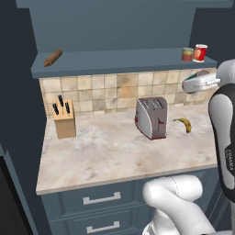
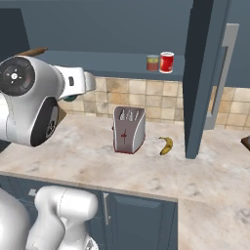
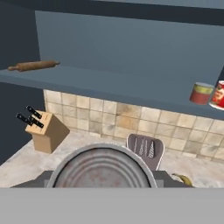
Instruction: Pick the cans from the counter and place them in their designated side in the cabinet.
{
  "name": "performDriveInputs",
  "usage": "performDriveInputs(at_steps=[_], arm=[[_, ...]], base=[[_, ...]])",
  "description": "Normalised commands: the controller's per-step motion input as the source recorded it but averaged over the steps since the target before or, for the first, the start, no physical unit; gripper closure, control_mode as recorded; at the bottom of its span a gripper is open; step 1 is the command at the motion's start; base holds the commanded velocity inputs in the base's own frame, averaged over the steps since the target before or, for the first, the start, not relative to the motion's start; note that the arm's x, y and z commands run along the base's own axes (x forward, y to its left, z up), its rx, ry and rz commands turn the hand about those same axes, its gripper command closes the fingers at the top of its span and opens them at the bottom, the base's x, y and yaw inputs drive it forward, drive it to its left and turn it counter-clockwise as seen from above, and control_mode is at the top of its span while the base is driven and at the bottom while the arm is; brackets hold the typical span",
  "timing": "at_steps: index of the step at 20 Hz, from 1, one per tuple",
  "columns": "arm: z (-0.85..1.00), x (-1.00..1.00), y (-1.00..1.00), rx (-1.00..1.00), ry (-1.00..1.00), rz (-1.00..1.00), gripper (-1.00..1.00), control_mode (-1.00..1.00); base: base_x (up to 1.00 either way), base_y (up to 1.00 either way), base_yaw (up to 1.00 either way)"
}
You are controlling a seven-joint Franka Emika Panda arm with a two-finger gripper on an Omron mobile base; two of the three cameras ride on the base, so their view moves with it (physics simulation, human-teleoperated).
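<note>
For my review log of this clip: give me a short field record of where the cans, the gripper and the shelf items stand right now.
gripper: shut on teal can, raised above the counter
short can: on cabinet shelf, right end, beside red can
rolling pin: shelf, left end
counter items: toaster, banana, knife block
task: two cans on shelf, one in hand

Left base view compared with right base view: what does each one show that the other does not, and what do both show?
Left base view: the knife block on the counter and two drawer handles.
Right base view: a tall dark panel standing right of the banana.
Both: the toaster, the banana, the rolling pin, and the shorter can beside the red can on the cabinet shelf.
</note>
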Motion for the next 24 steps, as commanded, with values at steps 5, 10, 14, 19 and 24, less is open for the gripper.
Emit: performDriveInputs(at_steps=[5, 10, 14, 19, 24], arm=[[0.0, 0.2, -0.1, -0.01, 0.0, 0.0, 1.0, -1.0], [0.02, 0.22, -0.11, -0.02, 0.0, 0.0, 1.0, -1.0], [0.01, 0.28, -0.14, -0.01, 0.0, -0.01, 1.0, -1.0], [0.03, 0.22, -0.15, -0.01, 0.0, -0.01, 1.0, -1.0], [0.02, 0.19, -0.17, -0.02, 0.01, -0.01, 1.0, -1.0]], base=[[0.0, 0.0, 0.0], [0.0, 0.0, 0.0], [0.0, 0.0, 0.0], [0.0, 0.0, 0.0], [0.0, 0.0, 0.0]])
